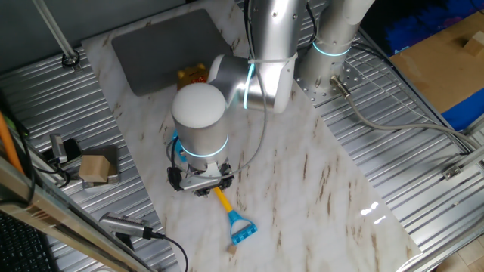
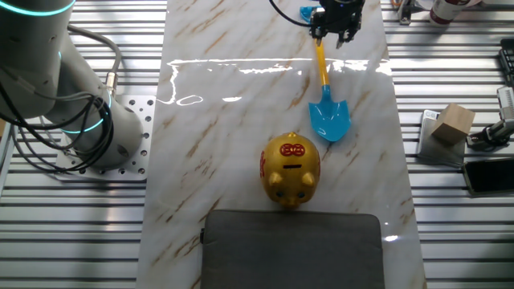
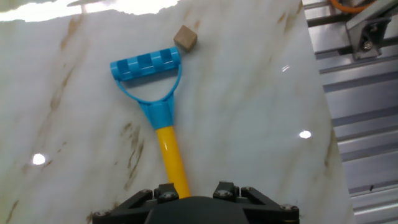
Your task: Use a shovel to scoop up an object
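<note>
**Where things lie on the table**

The shovel [image 2: 325, 88] lies flat on the table [image 2: 241, 160], its shaft running lengthwise. The gripper [image 2: 337, 28] stands over the shaft, between the blade and the handle end; whether its fingers touch the shaft cannot be told.

In the hand view, the small cube [image 3: 185, 38] sits on the table just beside one corner of the shovel's handle bar, seemingly not touching it.

In the other fixed view, the pig bank [image 2: 291, 168] stands just beside the blade, between it and a flat mat [image 2: 291, 249] at the table's near edge.

A larger block [image 2: 451, 123] rests off the table, on the ribbed surface to the side.
</note>
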You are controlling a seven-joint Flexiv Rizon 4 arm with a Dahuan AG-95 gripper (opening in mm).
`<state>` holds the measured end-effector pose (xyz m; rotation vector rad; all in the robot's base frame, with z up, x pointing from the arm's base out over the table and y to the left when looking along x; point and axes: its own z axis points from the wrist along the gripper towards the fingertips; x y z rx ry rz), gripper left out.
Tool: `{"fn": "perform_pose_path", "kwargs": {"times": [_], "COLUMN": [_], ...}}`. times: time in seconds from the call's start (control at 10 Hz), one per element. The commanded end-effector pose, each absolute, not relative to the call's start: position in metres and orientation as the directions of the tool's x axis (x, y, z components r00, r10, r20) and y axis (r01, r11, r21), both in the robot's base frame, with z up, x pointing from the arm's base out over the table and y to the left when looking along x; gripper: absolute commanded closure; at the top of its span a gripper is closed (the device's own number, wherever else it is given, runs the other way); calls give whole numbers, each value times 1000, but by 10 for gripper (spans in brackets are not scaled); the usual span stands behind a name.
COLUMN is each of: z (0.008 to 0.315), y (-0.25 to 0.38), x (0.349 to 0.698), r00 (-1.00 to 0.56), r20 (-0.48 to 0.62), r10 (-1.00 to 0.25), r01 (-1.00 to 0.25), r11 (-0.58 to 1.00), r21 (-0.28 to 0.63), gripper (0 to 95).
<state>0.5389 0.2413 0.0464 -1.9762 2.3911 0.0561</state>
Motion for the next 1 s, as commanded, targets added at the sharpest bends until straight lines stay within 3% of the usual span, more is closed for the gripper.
{"fn": "perform_pose_path", "kwargs": {"times": [0.1, 1.0], "z": [47, 47], "y": [241, 241], "x": [539, 539], "r00": [-223, -293], "r20": [-35, -10], "r10": [-974, -956], "r01": [-975, -956], "r11": [223, 293], "r21": [-5, -12], "gripper": [570, 570]}}
